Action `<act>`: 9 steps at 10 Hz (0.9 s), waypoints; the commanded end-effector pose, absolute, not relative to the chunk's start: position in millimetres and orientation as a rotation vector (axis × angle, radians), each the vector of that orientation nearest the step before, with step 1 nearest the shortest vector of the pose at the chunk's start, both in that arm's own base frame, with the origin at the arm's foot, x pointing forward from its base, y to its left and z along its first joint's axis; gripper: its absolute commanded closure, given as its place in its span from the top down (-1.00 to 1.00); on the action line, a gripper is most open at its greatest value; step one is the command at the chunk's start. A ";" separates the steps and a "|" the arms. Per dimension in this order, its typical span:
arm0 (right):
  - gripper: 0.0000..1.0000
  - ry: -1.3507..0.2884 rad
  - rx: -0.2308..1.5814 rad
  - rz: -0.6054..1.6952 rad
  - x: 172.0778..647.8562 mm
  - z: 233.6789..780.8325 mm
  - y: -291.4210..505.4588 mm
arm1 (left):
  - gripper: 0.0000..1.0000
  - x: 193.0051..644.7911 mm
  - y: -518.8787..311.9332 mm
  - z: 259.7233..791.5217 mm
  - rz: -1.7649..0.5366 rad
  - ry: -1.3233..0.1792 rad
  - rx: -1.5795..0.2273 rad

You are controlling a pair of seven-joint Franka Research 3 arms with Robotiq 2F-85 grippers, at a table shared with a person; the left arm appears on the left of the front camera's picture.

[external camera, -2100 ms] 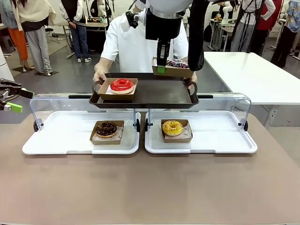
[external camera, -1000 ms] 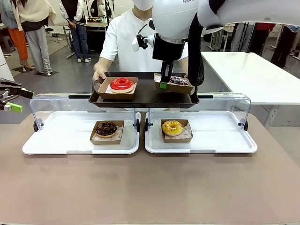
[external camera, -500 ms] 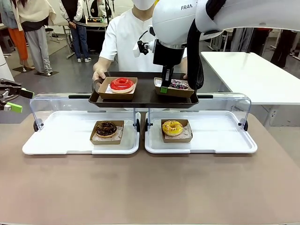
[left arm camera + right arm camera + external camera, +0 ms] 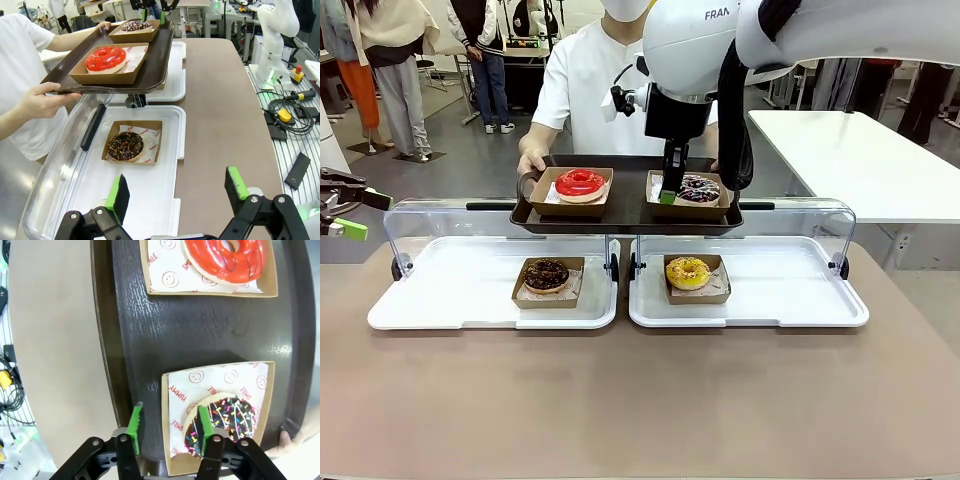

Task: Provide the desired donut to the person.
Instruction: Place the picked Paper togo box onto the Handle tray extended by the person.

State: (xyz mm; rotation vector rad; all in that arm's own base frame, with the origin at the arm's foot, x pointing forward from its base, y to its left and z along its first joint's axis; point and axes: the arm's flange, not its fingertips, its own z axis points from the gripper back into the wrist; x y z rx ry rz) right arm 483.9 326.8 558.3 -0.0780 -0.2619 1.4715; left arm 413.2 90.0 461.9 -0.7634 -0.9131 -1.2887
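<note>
Front view, with 2 wrist views. The right gripper (image 4: 666,193) stands over the right part of the dark serving tray (image 4: 628,206), which the person (image 4: 588,85) holds level above the far edge of the table (image 4: 640,400). Its jaws are parted and straddle the near wall of the cardboard box (image 4: 218,415) that carries the sprinkled chocolate donut (image 4: 699,187); 1 green pad (image 4: 204,422) lies over the donut's edge, the other outside the box. The box rests on the tray, to the right of a second box with the red-glazed donut (image 4: 580,181). The left gripper (image 4: 176,192) hangs at the far left, jaws wide apart and empty.

Risks, as judged from this position:
1. A withdrawal that is not straight could let the inner pad catch the box wall and drag or tip the box toward the tray's near rim.
2. That pad may smear the icing.
3. The tray is hand-held, so any push from the arm could tilt it and slide both boxes.

On the 2 white trays (image 4: 492,290) below remain a dark chocolate donut (image 4: 547,274) at left and a yellow donut (image 4: 688,272) at right.
</note>
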 end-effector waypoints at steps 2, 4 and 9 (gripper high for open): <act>1.00 -0.231 -0.102 1.499 473.7 566.1 317.2 | 1.00 412.4 91.0 463.1 -1.289 -0.917 -0.763; 1.00 -0.169 -0.110 1.530 464.2 575.9 307.1 | 1.00 412.4 91.0 463.1 -1.289 -0.917 -0.763; 1.00 0.061 -0.272 1.836 391.2 611.6 223.2 | 1.00 412.4 91.0 463.1 -1.289 -0.917 -0.763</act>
